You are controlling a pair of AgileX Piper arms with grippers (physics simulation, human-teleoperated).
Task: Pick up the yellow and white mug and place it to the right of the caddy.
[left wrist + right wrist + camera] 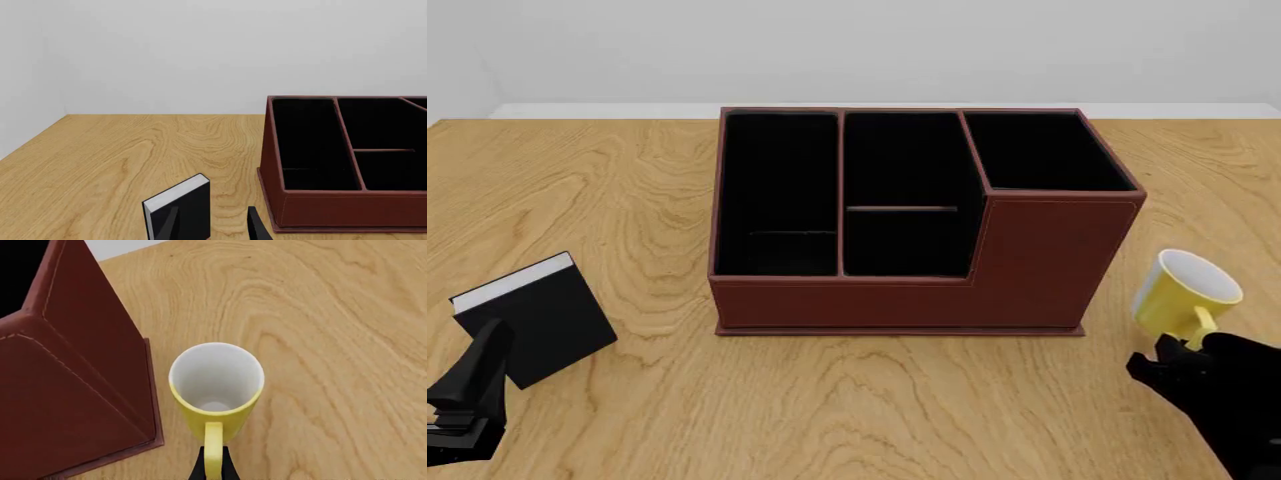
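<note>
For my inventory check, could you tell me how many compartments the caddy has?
4, all seen in the front view of the caddy: a long left one, a middle back one, a middle front one, and the taller right-back corner. None appear hidden.

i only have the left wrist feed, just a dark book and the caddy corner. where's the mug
Observer: The yellow and white mug stands upright on the table, right of the caddy in the front view.
Operator: is the right tool on it
Observer: The right tool is closed on the mug's handle, fingers on either side.
Operator: mug touching the caddy
Observer: No, the right wrist view shows a strip of bare wood between them.
Operator: anything in the caddy
Observer: The compartments visible from the front look empty.
</note>
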